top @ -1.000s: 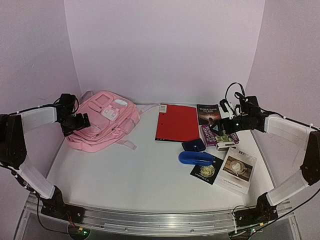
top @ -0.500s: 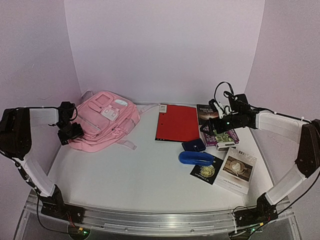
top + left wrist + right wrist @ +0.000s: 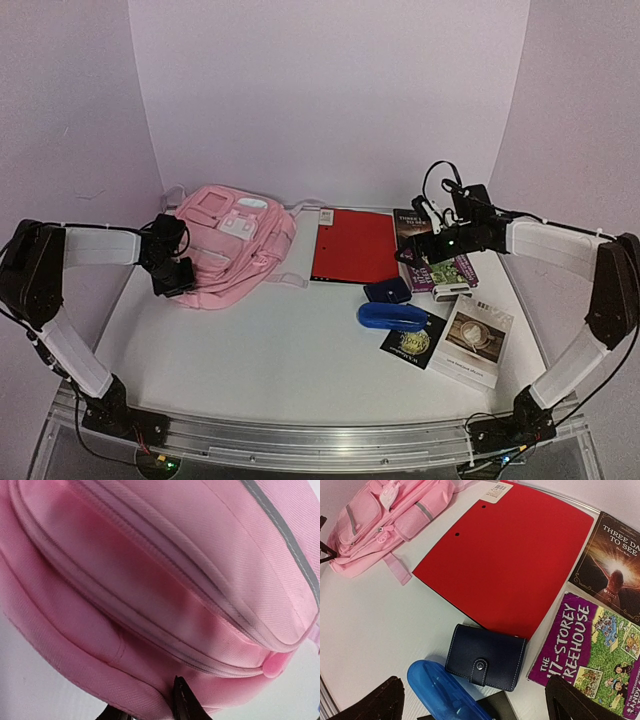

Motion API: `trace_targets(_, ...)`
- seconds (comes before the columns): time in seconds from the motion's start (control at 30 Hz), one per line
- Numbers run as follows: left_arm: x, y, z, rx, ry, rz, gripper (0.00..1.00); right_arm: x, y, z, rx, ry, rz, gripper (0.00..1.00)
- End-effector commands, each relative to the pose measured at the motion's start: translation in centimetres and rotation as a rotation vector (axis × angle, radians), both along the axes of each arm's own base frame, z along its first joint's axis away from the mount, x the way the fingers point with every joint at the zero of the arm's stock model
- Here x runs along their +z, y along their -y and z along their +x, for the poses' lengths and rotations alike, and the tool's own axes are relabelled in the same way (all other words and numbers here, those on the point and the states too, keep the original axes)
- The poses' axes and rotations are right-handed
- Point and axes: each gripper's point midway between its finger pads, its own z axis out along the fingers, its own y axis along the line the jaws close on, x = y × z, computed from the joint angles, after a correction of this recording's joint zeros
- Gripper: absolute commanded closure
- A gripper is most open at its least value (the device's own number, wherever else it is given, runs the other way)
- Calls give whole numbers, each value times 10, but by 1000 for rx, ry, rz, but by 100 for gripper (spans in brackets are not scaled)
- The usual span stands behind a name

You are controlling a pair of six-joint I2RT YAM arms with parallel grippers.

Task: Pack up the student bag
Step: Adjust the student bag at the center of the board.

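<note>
White tabletop [image 3: 300,340], lilac walls. Overhead view: the student bag [image 3: 232,250] lies flat, patches up, just left of the red folder [image 3: 355,245]. The left gripper [image 3: 172,275] sits at the bag's outer edge, and the right gripper [image 3: 425,240] hovers just right of the folder.

Left wrist view adds what the overhead view cannot show: fingertips [image 3: 181,700] nipped close on the bag's rim seam, judged a hold to drag or steady it.

Right wrist view: jaws spread wide and empty above a navy wallet [image 3: 487,657] and a blue pencil case [image 3: 440,685] on the folder's near side, judged to be lining up a pick.
</note>
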Motion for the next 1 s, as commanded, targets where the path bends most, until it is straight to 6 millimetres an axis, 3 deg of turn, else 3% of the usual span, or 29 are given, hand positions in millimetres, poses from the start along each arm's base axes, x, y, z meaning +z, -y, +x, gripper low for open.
trace_targets(0.0,21,62,-8,-186,39,-117,68,15,-13,10,20,31,23,2)
trace_targets(0.07,32,73,-9,-224,58,-134,58,13,-15,10,25,30,17,2)
trace_targets(0.13,49,74,-8,-230,100,-141,40,12,-17,10,29,30,12,2)
trace_targets(0.23,74,48,3,-169,154,-86,17,10,-22,9,40,29,9,2)
trace_targets(0.33,94,7,24,-64,196,-107,11,7,-34,7,64,24,4,2)
trace_targets(0.47,113,-43,55,44,255,-100,8,2,-59,1,119,14,2,2)
trace_targets(0.57,107,-66,80,85,245,-99,7,1,-86,-3,166,9,7,2)
trace_targets(0.77,78,-87,113,101,216,-102,7,-2,-149,-11,247,-7,27,2)
trace_targets(0.87,62,-84,122,77,195,-135,9,-13,-181,-15,276,-34,35,2)
trace_targets(0.97,47,-79,121,60,162,-165,19,-29,-207,-16,283,-80,48,2)
